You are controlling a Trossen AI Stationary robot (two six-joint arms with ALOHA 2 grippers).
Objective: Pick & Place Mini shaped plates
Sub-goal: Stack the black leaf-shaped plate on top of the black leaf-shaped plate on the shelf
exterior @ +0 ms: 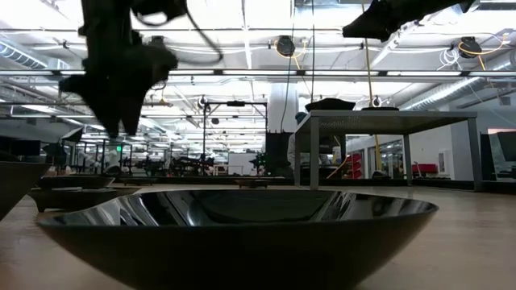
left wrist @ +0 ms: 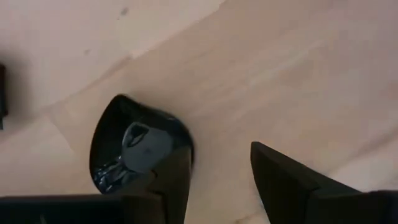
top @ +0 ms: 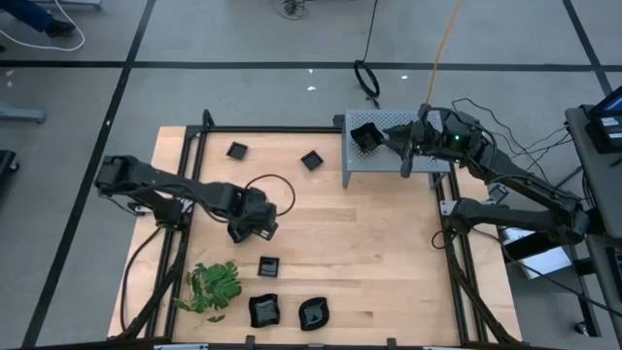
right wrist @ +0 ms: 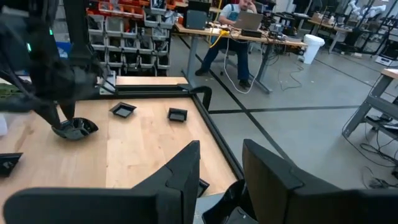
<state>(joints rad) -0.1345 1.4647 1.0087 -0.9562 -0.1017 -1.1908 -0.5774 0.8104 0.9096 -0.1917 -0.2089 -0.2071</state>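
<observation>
High view shows the left gripper [top: 249, 226] low over the wooden table [top: 369, 253], its fingers spread, both fingers above a rounded black plate [left wrist: 124, 143], seemingly not gripped. The right gripper [top: 406, 143] hovers over the grey perforated box [top: 428, 160], fingers parted and empty, beside a plate on the box [top: 365, 136]. Other plates lie scattered: two square ones [top: 237, 151] near the far edge, three near the green sprig [top: 212, 286]. No legible writing.

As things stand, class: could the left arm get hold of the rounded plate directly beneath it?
Probably yes. The left hand hangs open right over the rounded plate, both fingers still above its rim, and bare table lies around it with nothing in the way.
</observation>
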